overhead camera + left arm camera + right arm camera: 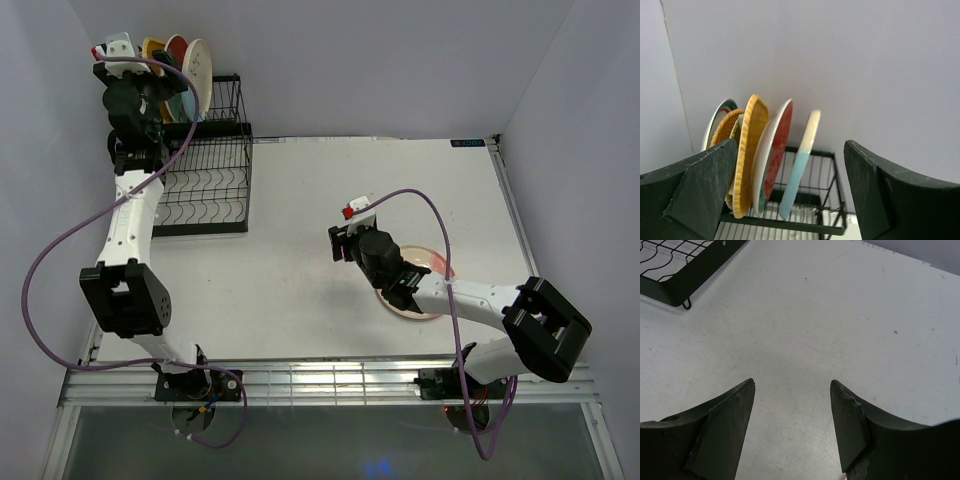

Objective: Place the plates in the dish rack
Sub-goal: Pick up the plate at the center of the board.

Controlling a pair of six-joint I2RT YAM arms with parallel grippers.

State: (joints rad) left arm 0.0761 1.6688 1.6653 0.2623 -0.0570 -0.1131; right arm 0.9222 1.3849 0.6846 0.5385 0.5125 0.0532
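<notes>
Looking down from the top external view, the left gripper [135,85] sits at the far left corner of the table [300,300], close to the side wall, its arm partly covering the dish rack [210,175]. Plates [190,70] stand on edge just to the gripper's right, and how many there are is hard to tell. The right gripper [342,243] hangs over bare tabletop with free room all round. Behind it, under its own forearm, lies the cream-pink plate [435,265], mostly hidden.

From the left wrist, both fingers [695,195] stand wide apart with nothing between them. Ahead of them six plates stand upright in the rack's upper basket, with the back wall right behind. From the left finger rightward they are a green-striped plate [715,122], a woven plate [727,127], a cream-green plate, a second woven plate [750,150], the red floral plate [777,145] and the cream-blue plate [802,160]. The left finger cuts off the lower parts of the leftmost two.

From the right wrist, the fingers [720,430] are parted and empty above white surface. Only a rack corner shows, far ahead to the left.
</notes>
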